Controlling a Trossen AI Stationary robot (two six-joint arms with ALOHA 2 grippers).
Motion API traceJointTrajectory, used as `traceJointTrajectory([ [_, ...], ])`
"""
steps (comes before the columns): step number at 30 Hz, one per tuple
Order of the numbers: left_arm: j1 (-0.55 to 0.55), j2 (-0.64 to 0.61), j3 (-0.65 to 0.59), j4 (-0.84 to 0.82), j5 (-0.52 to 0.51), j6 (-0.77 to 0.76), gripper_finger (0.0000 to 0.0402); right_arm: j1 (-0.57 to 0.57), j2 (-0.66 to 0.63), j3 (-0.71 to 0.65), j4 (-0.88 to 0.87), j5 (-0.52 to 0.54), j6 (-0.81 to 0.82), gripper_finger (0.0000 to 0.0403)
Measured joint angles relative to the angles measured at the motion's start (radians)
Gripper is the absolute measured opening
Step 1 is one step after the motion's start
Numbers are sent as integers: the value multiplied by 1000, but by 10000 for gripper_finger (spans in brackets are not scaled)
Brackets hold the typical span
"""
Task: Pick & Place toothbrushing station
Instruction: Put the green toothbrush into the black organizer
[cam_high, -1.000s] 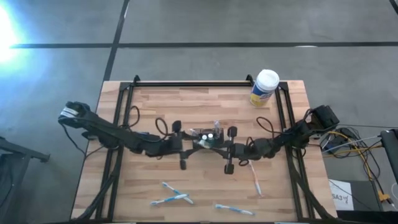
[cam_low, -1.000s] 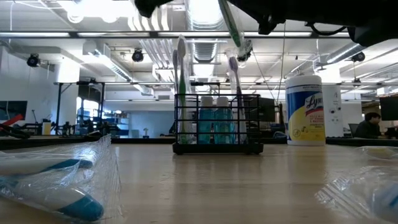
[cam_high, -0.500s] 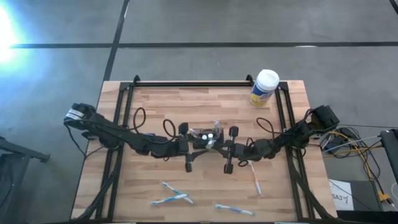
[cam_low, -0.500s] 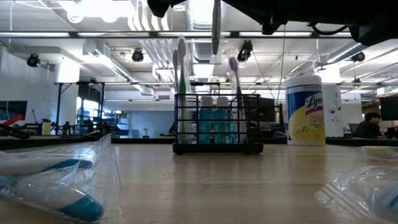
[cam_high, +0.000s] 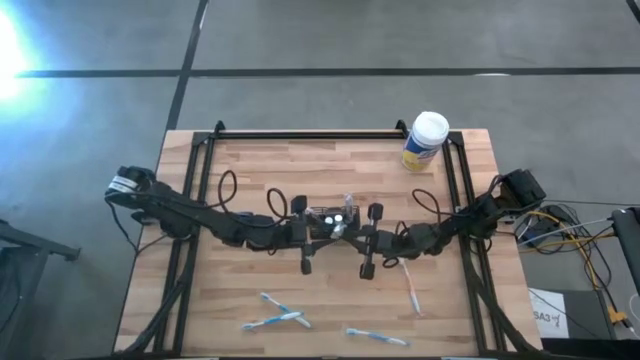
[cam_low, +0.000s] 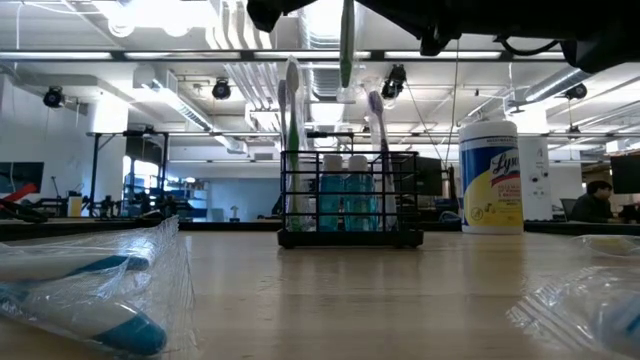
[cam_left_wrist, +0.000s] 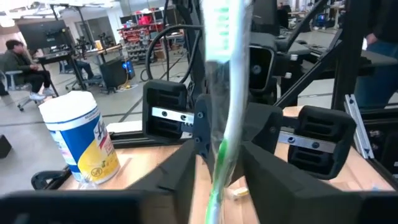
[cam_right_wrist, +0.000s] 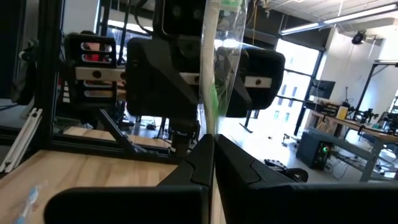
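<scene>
Room: an open workshop with ceiling lights lies beyond my wooden table (cam_high: 250, 170).
Left gripper (cam_left_wrist: 217, 180): my fingers are closing around a green toothbrush (cam_left_wrist: 227, 93) in clear wrap, held upright, I judge for slotting.
Right gripper (cam_right_wrist: 210, 155): my fingers are pressed together on the same brush, facing my left gripper, which is yet to grip it.
Toothbrushing station (cam_low: 350, 198): directly below my two grippers, already holding brushes and blue bottles.
Canister (cam_high: 426, 141): well beyond my right gripper, at the table's far edge.
Wrapped brushes (cam_high: 278, 318): lying loose near the front edge, waiting.
</scene>
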Motion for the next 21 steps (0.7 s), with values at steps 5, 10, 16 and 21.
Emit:
traceJointTrajectory([
  [5,0,-9,0,3,34,39,32,0,0,-2,-3,-6,0,8],
  [10,12,-9,5,1,111,42,17,1,0,-2,-5,-7,0,8],
  [16,10,-25,1,-4,155,80,14,30,-14,-14,-26,-1,-30,8],
  [21,10,-50,1,8,190,89,12,61,-88,-46,-63,9,-34,17],
])
